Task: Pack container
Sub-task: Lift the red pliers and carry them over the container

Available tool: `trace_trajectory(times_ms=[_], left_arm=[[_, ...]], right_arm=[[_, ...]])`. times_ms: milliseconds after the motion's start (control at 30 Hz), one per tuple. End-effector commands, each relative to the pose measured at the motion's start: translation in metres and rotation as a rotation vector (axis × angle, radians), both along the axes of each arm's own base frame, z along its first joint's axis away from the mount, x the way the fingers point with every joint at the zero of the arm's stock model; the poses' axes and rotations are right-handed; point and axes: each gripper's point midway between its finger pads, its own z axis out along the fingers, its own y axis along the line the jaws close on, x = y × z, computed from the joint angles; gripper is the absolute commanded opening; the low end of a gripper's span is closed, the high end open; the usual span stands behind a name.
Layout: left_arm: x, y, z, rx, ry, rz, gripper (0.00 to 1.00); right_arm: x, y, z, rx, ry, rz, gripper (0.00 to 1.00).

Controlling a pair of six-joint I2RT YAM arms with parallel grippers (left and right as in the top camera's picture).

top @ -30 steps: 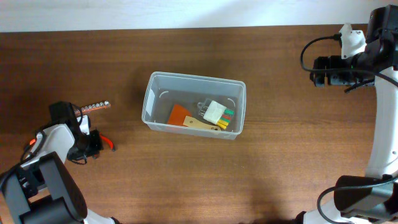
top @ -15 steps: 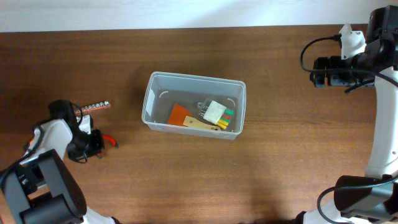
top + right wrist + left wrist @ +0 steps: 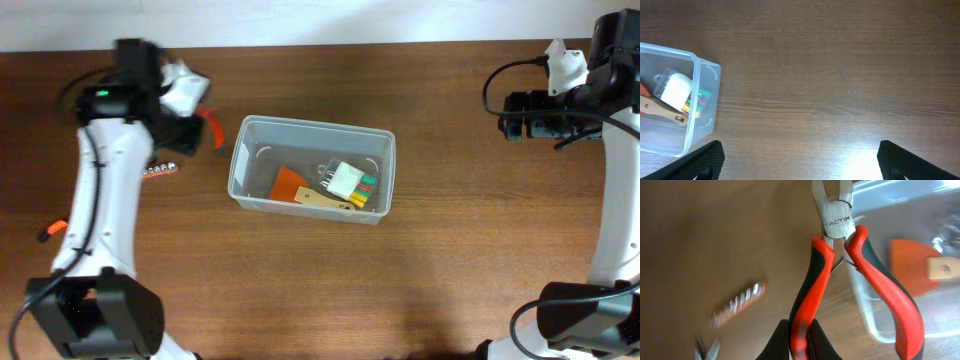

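Observation:
The container (image 3: 240, 165) is a clear plastic bin in the middle of the table; it also shows in the left wrist view (image 3: 865, 310) and the right wrist view (image 3: 702, 120). Inside lie an orange scraper with a wooden handle (image 3: 290, 185) and a clear case of coloured bits (image 3: 350, 182). My left gripper (image 3: 801, 347) is shut on one handle of red-and-black pliers (image 3: 840, 275) and holds them in the air just left of the bin's left rim (image 3: 205, 125). My right gripper (image 3: 800, 160) is open and empty at the far right.
A bit holder strip (image 3: 160, 167) lies on the table left of the bin, under the left arm; it also shows in the left wrist view (image 3: 737, 304). A small orange thing (image 3: 52, 230) lies near the left edge. A metal tool tip (image 3: 707, 350) shows at the bottom left.
My left arm has lifted the pliers off the table at the left front and carried them up and right, to beside the bin's left rim. The right arm has not moved.

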Motion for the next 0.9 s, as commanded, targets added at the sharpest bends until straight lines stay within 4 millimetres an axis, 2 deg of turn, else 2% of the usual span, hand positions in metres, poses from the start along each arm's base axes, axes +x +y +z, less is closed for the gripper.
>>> trace_trajectory(times_ms=[0,33,100,167,233,333,500,667,800,833,867], left_arm=[[0.004,-0.064,0.016,0.146,-0.093,-0.487,0.02],[0.002,-0.088,0.016,0.198,-0.119,-0.657,0.02],[0.004,-0.119,0.017,0.25,-0.171,-0.832,0.02],[0.01,-0.139,0.014,0.256,-0.205,-0.874,0.02],[0.012,-0.149,0.001,0.243,-0.187,-0.897,0.02],[0.012,-0.15,-0.028,0.215,-0.106,-0.885,0.02],[0.0,-0.146,-0.075,0.178,0.064,-0.884,0.02],[-0.014,-0.141,-0.106,0.161,0.193,-0.886,0.02],[-0.018,-0.14,-0.122,0.151,0.243,-0.89,0.02],[-0.02,-0.14,-0.128,0.148,0.264,-0.891,0.03],[-0.023,-0.139,-0.135,0.146,0.287,-0.892,0.18]], right_arm=[[0.001,-0.001,-0.003,0.006,0.007,-0.006,0.98],[0.001,0.0,-0.003,0.006,0.007,-0.006,0.98],[0.001,0.0,-0.003,0.006,0.008,-0.006,0.99],[0.001,0.0,-0.003,0.006,0.008,-0.006,0.98],[0.0,0.0,-0.003,0.007,0.008,-0.006,0.99],[0.0,0.0,-0.003,0.007,0.008,-0.006,0.98],[0.0,0.0,-0.003,0.01,0.008,-0.005,0.98],[0.001,0.0,-0.003,0.01,0.007,-0.005,0.98],[0.001,0.0,-0.003,0.01,0.007,-0.005,0.98],[0.001,0.0,-0.003,0.01,0.007,-0.005,0.98],[0.001,0.0,-0.003,0.01,0.007,-0.005,0.98]])
